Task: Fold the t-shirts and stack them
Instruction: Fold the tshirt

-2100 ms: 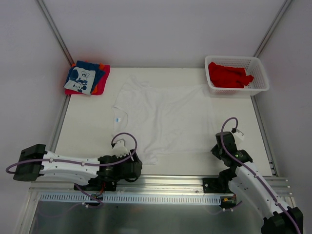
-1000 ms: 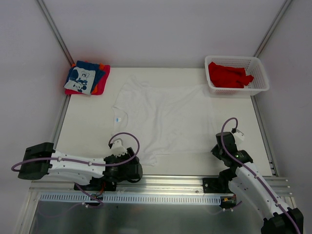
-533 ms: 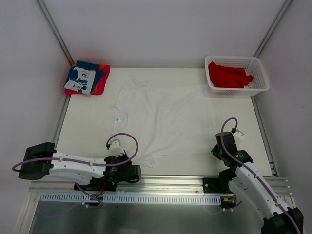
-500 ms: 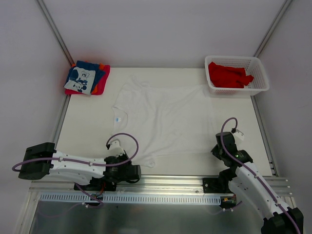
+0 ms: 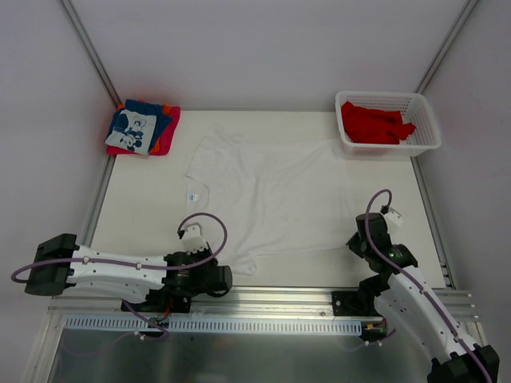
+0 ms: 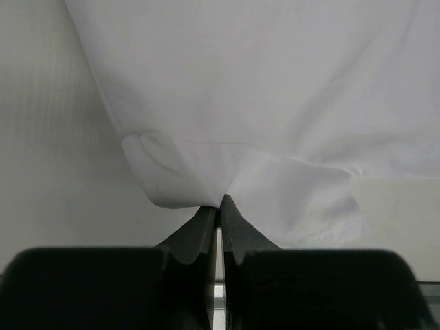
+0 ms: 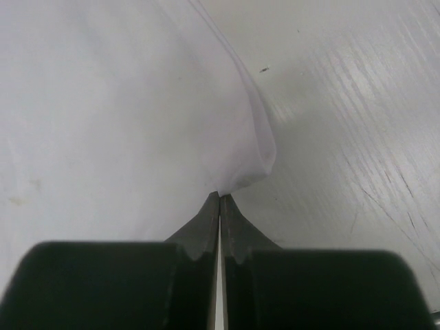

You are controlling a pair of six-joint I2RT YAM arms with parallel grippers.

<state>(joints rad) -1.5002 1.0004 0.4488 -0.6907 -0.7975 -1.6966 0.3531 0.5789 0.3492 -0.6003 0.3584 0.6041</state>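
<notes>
1. Two tools, and both were biting cloth: the left tool [image 6: 218, 206] sat pinched together on the near left corner of the white t-shirt [image 5: 271, 191], with a small flap of fabric bunched at its tips.
2. Over on the other side, the right tool [image 7: 219, 199] was clamped tight on the near right corner, the cloth peaking up out of its tips.
3. Between them the white t-shirt lay spread across the middle of the bench [image 5: 144, 215], its near edge running from one arm to the other.
4. Away in the far left corner sat the folded stack [image 5: 142, 128]. The red t-shirts [image 5: 371, 124] waited in the basket [image 5: 431, 132] at far right, with the white shirt's far corner just beside it.
5. Danger one, by the look of it: both grips held only a sliver of fabric at the very tips, so a quick lift could pull a corner free.
6. Danger two: if one arm rose or travelled ahead of the other, the fold would likely land skewed.
7. Danger three: a pinch that caught only one layer would let the shirt billow open, and the far corner might drag against the basket.
</notes>
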